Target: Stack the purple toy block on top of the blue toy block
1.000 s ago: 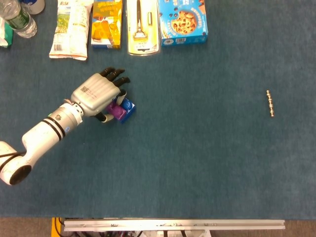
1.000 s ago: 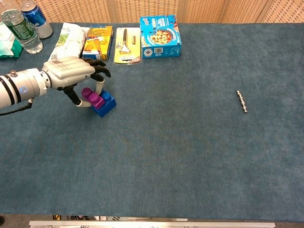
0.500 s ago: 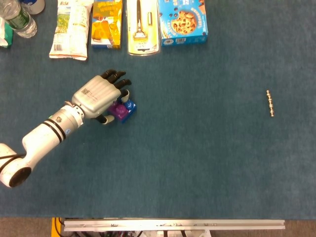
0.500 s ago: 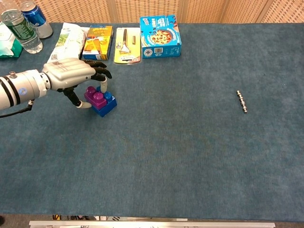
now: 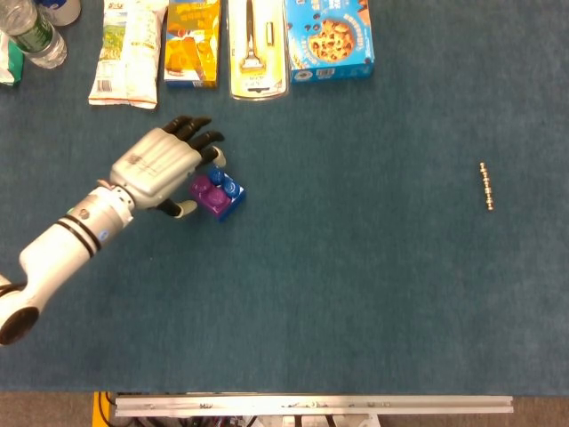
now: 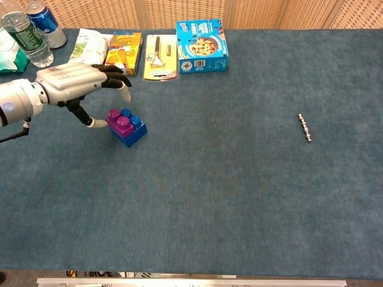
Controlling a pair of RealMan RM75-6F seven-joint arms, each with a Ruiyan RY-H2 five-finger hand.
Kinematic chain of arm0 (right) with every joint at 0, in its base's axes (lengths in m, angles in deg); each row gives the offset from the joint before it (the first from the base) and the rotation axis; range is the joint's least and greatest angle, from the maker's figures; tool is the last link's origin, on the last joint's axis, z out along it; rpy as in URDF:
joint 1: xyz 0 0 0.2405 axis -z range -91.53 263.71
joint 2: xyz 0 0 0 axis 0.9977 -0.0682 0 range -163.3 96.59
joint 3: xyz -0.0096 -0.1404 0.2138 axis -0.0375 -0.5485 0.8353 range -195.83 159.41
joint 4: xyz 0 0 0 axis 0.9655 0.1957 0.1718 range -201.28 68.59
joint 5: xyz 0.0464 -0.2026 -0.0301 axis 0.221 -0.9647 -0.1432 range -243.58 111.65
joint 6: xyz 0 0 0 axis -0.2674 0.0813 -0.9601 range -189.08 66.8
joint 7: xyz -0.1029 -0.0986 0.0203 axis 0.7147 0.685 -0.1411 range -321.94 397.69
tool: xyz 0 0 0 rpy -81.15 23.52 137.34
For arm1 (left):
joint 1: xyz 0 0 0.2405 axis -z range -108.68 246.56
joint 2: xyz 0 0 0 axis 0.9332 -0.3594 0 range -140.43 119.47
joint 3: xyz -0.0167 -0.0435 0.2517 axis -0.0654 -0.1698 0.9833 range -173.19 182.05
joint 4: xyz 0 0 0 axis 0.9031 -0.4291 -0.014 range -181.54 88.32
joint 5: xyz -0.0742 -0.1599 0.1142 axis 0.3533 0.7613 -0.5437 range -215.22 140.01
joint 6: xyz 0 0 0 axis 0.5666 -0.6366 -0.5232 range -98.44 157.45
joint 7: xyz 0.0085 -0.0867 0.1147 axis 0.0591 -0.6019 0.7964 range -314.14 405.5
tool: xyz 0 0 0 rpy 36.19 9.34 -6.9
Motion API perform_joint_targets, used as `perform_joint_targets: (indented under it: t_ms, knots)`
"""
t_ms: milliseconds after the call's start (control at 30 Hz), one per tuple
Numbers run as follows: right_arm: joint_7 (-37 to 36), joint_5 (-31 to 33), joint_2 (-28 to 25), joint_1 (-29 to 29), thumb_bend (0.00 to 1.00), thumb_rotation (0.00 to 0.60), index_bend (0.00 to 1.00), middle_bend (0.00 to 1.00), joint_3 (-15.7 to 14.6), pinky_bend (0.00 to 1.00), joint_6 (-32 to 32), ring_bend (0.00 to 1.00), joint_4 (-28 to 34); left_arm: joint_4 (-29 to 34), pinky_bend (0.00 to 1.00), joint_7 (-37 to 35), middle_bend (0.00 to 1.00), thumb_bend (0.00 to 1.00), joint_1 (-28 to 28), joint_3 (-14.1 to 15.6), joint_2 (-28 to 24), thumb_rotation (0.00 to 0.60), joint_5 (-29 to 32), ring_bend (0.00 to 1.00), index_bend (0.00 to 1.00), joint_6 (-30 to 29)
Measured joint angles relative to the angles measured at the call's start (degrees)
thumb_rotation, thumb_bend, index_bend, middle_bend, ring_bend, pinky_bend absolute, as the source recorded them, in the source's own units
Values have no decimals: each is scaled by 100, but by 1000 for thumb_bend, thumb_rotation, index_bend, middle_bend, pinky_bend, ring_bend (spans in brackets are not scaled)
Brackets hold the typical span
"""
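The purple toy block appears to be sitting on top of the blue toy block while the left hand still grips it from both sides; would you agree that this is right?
Not quite. The purple toy block does sit on the blue toy block, but the left hand does not grip it. The chest view shows the hand lifted off, fingers apart, holding nothing.

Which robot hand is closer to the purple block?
Left. The left hand hovers just beside the purple block, fingers apart, not touching it. The right hand isn't in either view.
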Motion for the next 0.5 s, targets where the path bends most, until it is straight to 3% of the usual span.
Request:
perform_joint_targets:
  t_ms: [167, 300, 500]
  knots:
    - [6, -10, 4, -7, 348, 600, 339, 432, -1, 390, -10, 346, 3, 65, 84, -330, 89, 230, -164, 40, -83, 589, -165, 25, 124, -284]
    - [14, -21, 15, -17, 348, 600, 339, 432, -5, 389, -24, 346, 3, 81, 71, -736, 77, 167, -278, 61, -51, 430, -235, 24, 99, -431]
    - [39, -22, 13, -19, 348, 600, 340, 432, -1, 390, -23, 346, 18, 121, 4, -1202, 51, 51, -364, 109, 87, 244, -347, 4, 75, -465]
